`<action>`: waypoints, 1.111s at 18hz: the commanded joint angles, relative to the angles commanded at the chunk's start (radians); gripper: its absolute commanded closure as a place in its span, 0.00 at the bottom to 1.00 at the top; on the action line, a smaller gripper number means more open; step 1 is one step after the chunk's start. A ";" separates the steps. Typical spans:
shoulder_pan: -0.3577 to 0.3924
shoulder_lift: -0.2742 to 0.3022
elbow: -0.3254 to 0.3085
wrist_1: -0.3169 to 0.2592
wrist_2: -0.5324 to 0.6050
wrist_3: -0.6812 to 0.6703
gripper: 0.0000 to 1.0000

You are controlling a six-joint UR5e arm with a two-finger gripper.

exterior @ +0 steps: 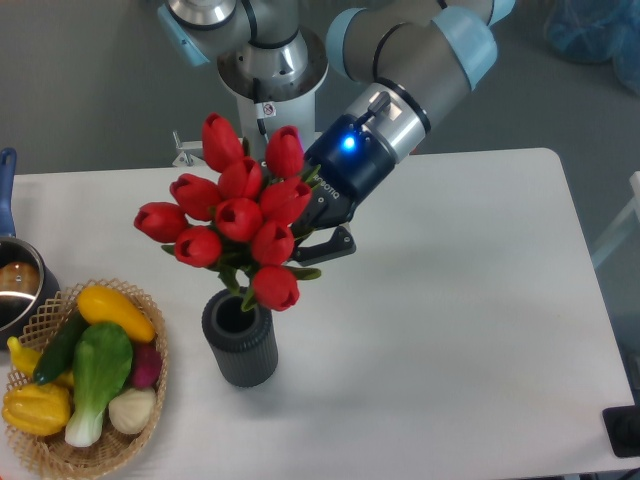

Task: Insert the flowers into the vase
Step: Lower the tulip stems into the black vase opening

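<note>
Gripper [318,232] clamps the flowers [238,220], which we see held above the vase [241,338], lowest bud overlapping its mouth. Left, the wicker basket [60,445] contains vegetables [95,370].

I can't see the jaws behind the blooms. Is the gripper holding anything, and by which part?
The gripper holds the flowers, gripping somewhere on the stems behind the buds; the exact spot is hidden.

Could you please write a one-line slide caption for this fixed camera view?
The tool holds red tulips above the grey vase.
</note>
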 joint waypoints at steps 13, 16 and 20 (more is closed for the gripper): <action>-0.034 -0.002 -0.049 0.002 0.002 0.029 0.87; -0.032 -0.005 -0.071 0.003 -0.037 0.089 0.89; -0.018 -0.008 -0.127 0.003 -0.069 0.145 0.89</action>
